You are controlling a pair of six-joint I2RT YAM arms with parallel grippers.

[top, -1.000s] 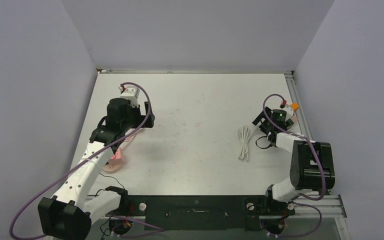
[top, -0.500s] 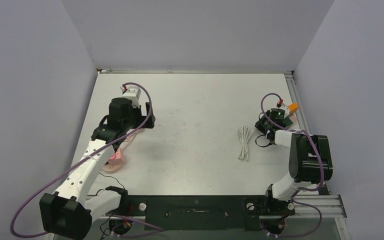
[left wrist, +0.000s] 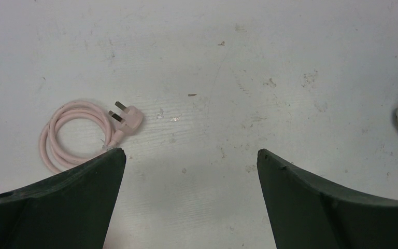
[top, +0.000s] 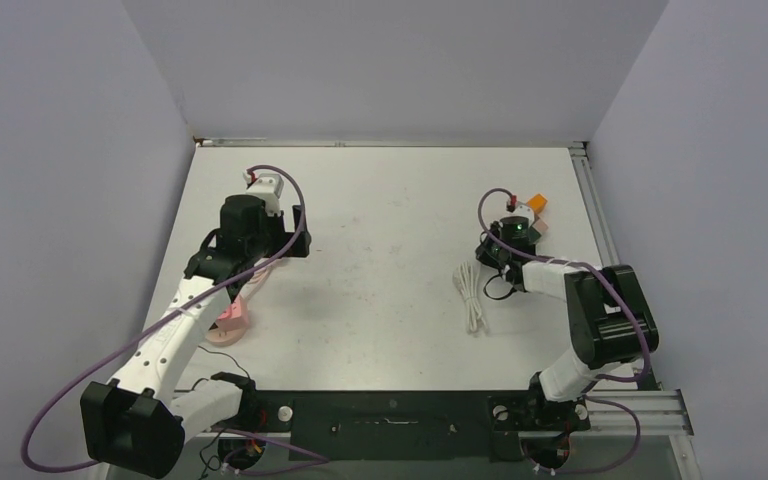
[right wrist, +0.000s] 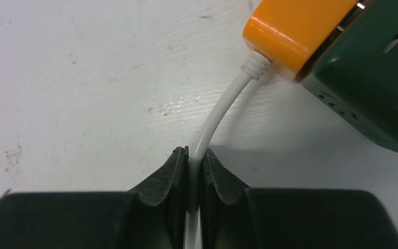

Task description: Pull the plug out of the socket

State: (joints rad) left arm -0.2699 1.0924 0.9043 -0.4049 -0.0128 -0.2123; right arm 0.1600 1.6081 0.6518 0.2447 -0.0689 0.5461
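The right claw [right wrist: 195, 153] pinches the white cable [right wrist: 223, 111] just beside the orange plug [right wrist: 295, 31], which sits in the green socket [right wrist: 373, 88]. The left claw [left wrist: 189, 153] is wide open, well apart. Pull straight along the plug, or the free socket may follow.

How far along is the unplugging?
Done: the reach. In hand: the grip, with the right gripper shut on the white cable just below the orange plug. Left: the pull; the plug is not yet out of the green socket. The left gripper is open and empty.
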